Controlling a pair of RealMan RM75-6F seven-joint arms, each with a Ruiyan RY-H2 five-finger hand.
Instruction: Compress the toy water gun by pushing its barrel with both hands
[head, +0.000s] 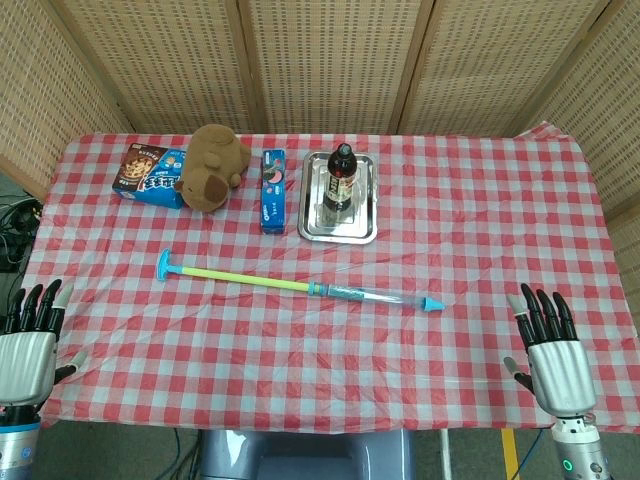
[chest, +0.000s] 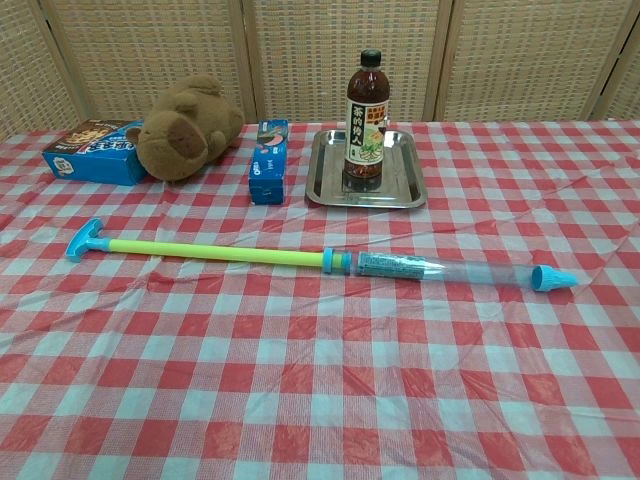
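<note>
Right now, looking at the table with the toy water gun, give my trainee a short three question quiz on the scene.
1. True or false: the bottle stands upright in the metal tray.
2. Multiple choice: where does the toy water gun lie? A) in the left hand's grip, B) on the tablecloth between the two hands, untouched, C) inside the tray.
3. Fill in: the brown plush toy sits between a snack box and a blue ____ box.

Key:
1. True.
2. B: the left hand and the right hand are both held open above the near table edge, apart from the gun.
3. Cookie.
</note>
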